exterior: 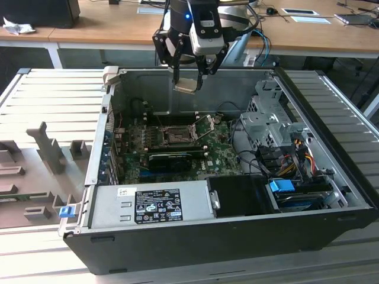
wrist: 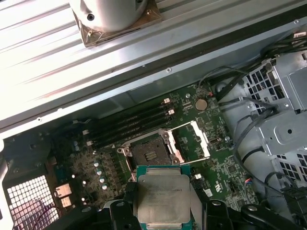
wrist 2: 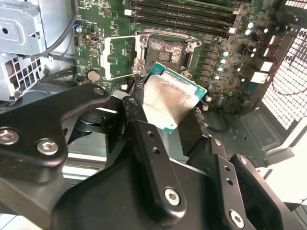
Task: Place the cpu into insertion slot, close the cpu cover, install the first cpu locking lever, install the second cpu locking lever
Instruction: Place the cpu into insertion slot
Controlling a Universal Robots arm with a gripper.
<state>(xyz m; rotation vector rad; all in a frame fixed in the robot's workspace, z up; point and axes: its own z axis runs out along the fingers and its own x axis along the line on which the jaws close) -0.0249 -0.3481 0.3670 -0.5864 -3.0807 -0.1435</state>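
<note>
While the gripper hung clamped on the cpu above the motherboard, the insertion slot lay empty, the cpu cover raised, nothing installed yet.

cpu edge cut off, first wrist view | insertion slot pins too sm., exterior view

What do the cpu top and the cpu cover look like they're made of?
The cpu: top looks like matte pale grey metal, dull sheen with smears; the green edge suggests a circuit-board base. The cpu cover: probably thin stamped sheet metal, with a bright silvery glint along its frame; it stands open beside the insertion slot.
</note>
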